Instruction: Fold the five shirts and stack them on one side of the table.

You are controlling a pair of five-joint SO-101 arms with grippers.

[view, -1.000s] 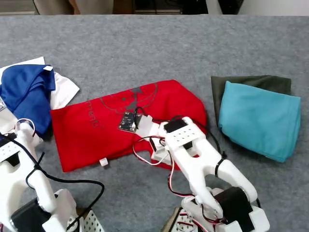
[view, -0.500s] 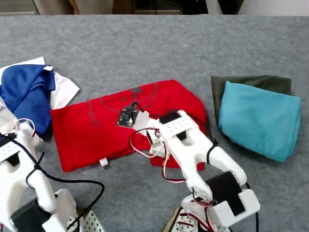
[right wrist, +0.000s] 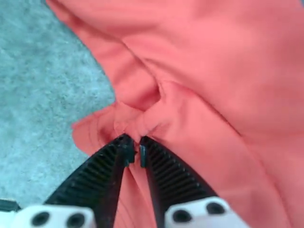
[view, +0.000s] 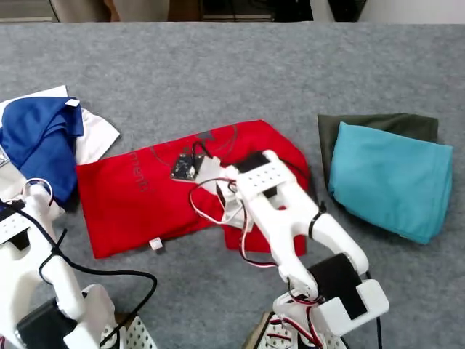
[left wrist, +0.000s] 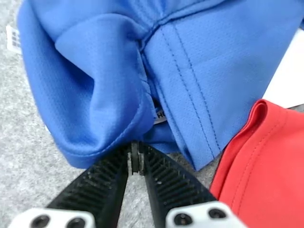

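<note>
A red shirt [view: 145,193] lies spread in the middle of the table. My right arm [view: 265,182] hangs over its near right part. In the right wrist view my right gripper [right wrist: 134,151] is shut on a bunched pinch of the red shirt [right wrist: 204,95] near its edge. A crumpled blue shirt [view: 40,138] rests on a white shirt [view: 98,134] at the left. My left gripper [left wrist: 136,160] is shut, with its tips right at the hem of the blue shirt [left wrist: 118,71]. A folded teal shirt [view: 389,178] lies on a dark green shirt [view: 378,122] at the right.
The table is covered in grey carpet [view: 240,73], with bare room across the far half and between the red shirt and the teal stack. My left arm [view: 22,240] stands at the near left corner. Loose wires [view: 211,218] hang from the right arm.
My right arm has moved only slightly, and its gripper has closed on the red fabric. The left arm has kept still.
</note>
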